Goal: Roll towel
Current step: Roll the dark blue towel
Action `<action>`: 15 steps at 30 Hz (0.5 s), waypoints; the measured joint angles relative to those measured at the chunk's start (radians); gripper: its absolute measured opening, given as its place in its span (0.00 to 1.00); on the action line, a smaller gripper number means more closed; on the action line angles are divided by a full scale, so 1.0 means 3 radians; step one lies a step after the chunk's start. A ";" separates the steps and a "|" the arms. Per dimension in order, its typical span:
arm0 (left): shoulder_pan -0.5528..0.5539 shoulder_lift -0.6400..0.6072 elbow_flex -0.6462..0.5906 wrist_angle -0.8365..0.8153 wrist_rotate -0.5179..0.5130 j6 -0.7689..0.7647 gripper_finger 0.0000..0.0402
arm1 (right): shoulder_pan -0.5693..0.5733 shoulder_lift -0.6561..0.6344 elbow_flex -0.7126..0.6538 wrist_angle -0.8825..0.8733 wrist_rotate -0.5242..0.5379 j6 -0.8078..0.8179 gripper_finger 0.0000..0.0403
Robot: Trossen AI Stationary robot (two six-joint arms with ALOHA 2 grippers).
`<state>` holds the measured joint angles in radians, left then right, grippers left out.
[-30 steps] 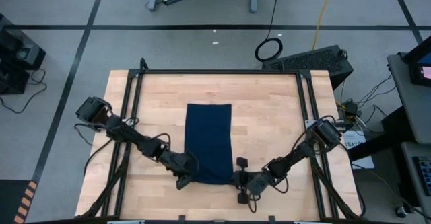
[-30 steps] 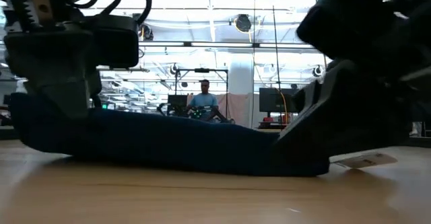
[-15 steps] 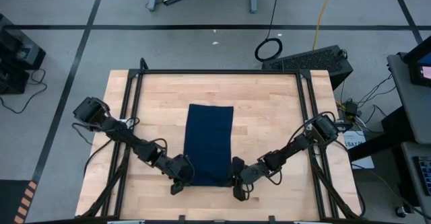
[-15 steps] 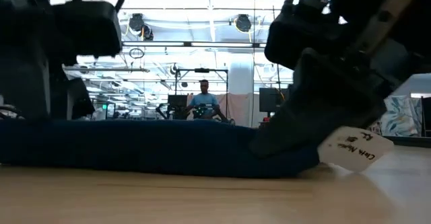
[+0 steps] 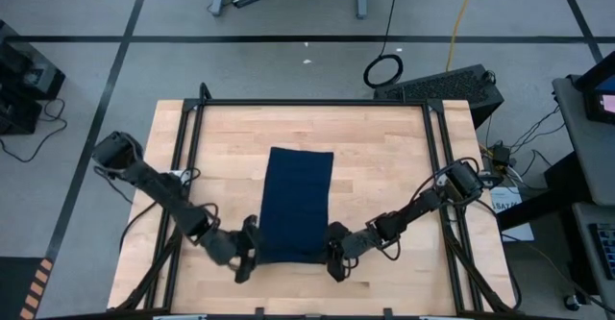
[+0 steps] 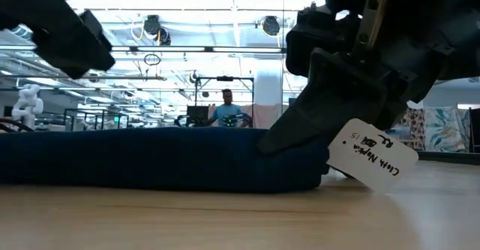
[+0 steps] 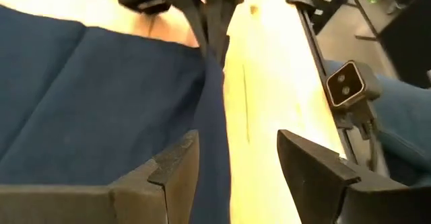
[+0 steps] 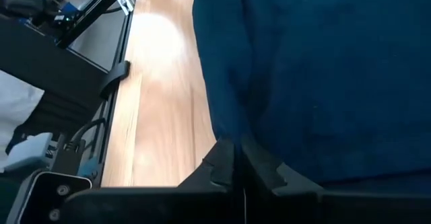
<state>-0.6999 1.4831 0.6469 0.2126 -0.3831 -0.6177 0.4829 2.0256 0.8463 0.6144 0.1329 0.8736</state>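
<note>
Right jaws [image 5: 330, 254] pinch towel [image 5: 299, 203] corner — left jaws [image 5: 247, 258] parted beside it.

bare table [image 5: 384, 157] around towel [image 5: 298, 200], frame rails [image 5: 434, 147] flanking

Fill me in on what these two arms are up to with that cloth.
Both arms work at the near end of a dark navy towel lying on the wooden table. The right pincer is shut on the towel's near right corner, where a white tag hangs. The left pincer is at the near left corner with its fingers apart, holding nothing. A thick roll has begun at the near end. A person sits far behind the table.
</note>
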 joint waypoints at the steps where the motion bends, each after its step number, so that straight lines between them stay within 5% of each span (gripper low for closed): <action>1: -0.0062 0.0037 0.0001 0.0007 -0.0099 0.0010 0.51 | -0.0002 0.0001 0.0000 0.0000 -0.0005 0.0014 0.00; 8: -0.0321 0.0417 0.0001 0.0039 -0.0511 -0.0098 0.51 | 0.0000 0.0005 0.0003 -0.0089 0.0010 0.0069 0.00; 15: -0.0338 0.0713 0.0001 0.0439 -0.0572 -0.0012 0.51 | 0.0001 0.0006 0.0001 -0.0103 0.0074 0.0093 0.00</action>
<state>-0.8013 1.6969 0.6472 0.3442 -0.5547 -0.6213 0.4831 2.0274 0.8467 0.5835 0.1551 0.9016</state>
